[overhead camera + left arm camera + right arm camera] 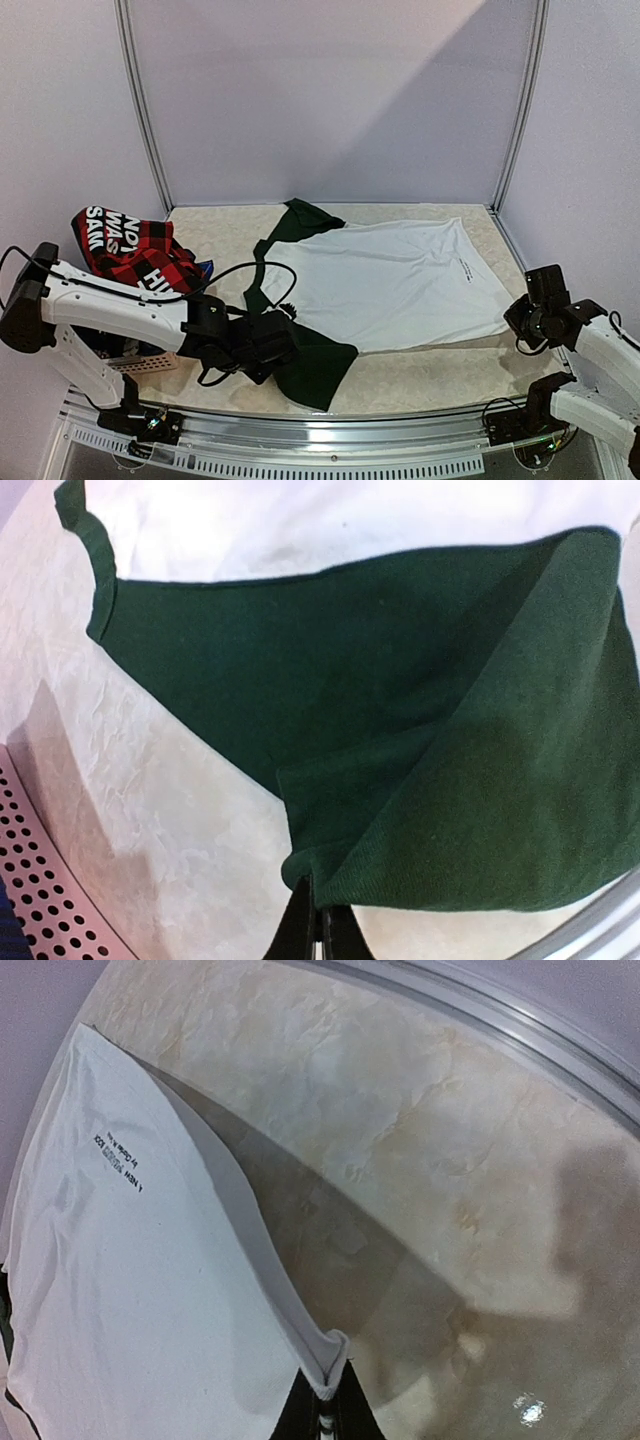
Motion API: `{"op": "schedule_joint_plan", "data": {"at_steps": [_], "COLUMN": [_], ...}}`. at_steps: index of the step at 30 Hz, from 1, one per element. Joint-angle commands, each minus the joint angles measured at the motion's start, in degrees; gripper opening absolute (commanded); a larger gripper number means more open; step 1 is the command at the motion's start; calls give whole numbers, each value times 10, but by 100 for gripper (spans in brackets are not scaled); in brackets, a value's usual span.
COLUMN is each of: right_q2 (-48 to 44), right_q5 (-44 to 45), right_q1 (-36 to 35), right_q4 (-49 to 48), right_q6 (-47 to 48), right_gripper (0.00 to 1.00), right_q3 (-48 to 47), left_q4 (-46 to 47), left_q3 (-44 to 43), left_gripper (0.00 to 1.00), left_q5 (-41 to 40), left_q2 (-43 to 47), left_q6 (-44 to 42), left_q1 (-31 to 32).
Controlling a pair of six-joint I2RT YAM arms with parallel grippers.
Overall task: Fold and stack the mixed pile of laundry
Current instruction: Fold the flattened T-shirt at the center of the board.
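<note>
A white T-shirt (pixel 390 280) with dark green sleeves lies spread flat across the middle of the table, printed side up. My left gripper (pixel 285 350) is shut on the near green sleeve (pixel 400 730), whose edge is pinched between the fingertips (pixel 320 915) low over the table. At the right edge, my right gripper (pixel 515 322) is shut on the shirt's white hem corner (pixel 330 1355), lifting it slightly off the table. A red-black plaid shirt (pixel 125 250) with white lettering lies heaped at the far left, with a bit of blue cloth (pixel 203 268) peeking out beside it.
A pinkish perforated basket (pixel 150 362) sits under the left arm, also seen in the left wrist view as a basket wall (pixel 30 880). A black cable (pixel 235 268) arcs over the shirt's left side. A metal rail (pixel 300 425) runs along the table's front edge, and walls enclose the other sides.
</note>
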State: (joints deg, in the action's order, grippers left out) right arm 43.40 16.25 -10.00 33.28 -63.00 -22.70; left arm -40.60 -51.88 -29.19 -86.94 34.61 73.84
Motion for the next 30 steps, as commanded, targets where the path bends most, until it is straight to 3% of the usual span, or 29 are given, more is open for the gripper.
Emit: {"op": "schedule_joint_plan", "data": {"at_steps": [1, 11, 30], "right_q2": [-41, -124, 74], "right_q5": [67, 84, 105], "right_q1": [8, 8, 25], "right_q4": [91, 96, -23], "right_q6": [-23, -36, -27], "right_gripper": [0, 0, 0], "right_q3": [-23, -20, -95], "left_q4": [-37, -76, -125], "left_q3": [-36, -101, -282], "left_gripper": [0, 0, 0], "left_q5": [-6, -21, -45], "left_q2": [-8, -34, -134], "left_q6": [14, 16, -82], "left_q1": [21, 24, -118]}}
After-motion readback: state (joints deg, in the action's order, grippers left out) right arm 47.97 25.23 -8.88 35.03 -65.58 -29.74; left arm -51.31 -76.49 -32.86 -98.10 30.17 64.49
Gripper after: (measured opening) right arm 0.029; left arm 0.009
